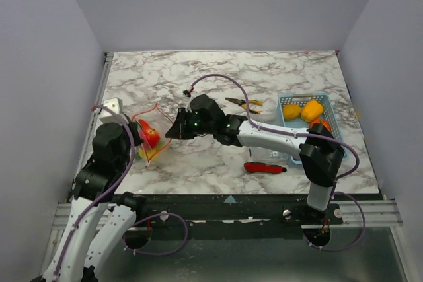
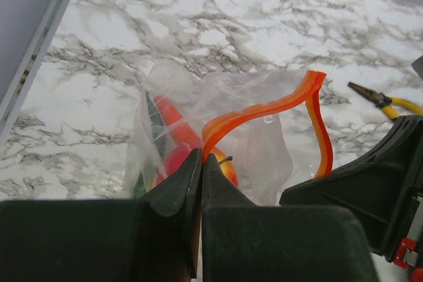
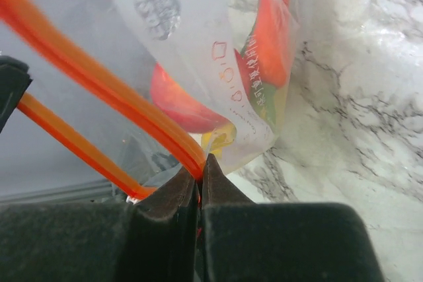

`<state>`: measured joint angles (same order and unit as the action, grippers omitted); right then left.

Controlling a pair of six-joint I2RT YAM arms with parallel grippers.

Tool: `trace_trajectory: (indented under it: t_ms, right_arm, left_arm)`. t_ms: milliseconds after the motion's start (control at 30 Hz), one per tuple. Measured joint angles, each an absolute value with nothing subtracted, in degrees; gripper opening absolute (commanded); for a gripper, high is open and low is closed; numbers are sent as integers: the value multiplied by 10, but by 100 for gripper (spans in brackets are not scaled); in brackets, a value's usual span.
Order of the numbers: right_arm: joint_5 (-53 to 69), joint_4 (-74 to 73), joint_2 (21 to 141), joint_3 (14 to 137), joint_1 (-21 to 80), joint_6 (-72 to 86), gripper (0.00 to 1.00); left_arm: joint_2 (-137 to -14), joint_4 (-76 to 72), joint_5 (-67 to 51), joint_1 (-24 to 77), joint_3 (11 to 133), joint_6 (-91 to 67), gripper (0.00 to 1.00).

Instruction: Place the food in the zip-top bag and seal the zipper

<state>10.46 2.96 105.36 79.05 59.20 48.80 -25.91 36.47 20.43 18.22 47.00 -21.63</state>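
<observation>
The zip-top bag (image 1: 152, 138) hangs between my two grippers at the left of the table, crinkly and clear. Inside it are red food (image 2: 173, 160) and bits of green and yellow. Its orange-red zipper (image 2: 264, 107) curves open between the grips. My left gripper (image 2: 201, 156) is shut on one end of the zipper. My right gripper (image 3: 199, 166) pinches the zipper (image 3: 99, 77) at the other side, with the red food (image 3: 178, 100) just beyond it. More food, yellow peppers (image 1: 291, 111) and an orange one (image 1: 322, 124), lies in the basket.
A light blue mesh basket (image 1: 328, 106) stands at the right. A red-handled knife (image 1: 264, 168) lies near the front edge. Yellow-handled pliers (image 1: 243, 103) lie behind my right arm.
</observation>
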Motion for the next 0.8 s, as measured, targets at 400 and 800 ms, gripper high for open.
trace_trajectory:
  t_ms: [400,800]
  right_arm:
    - [8,-72,1041,788,592,431,30]
    - [-171,-152,866,710,592,375,45]
  left_arm:
    - [-422,370,105,182,475,-198,0]
    - [-416,370,83,182,475,-195,0]
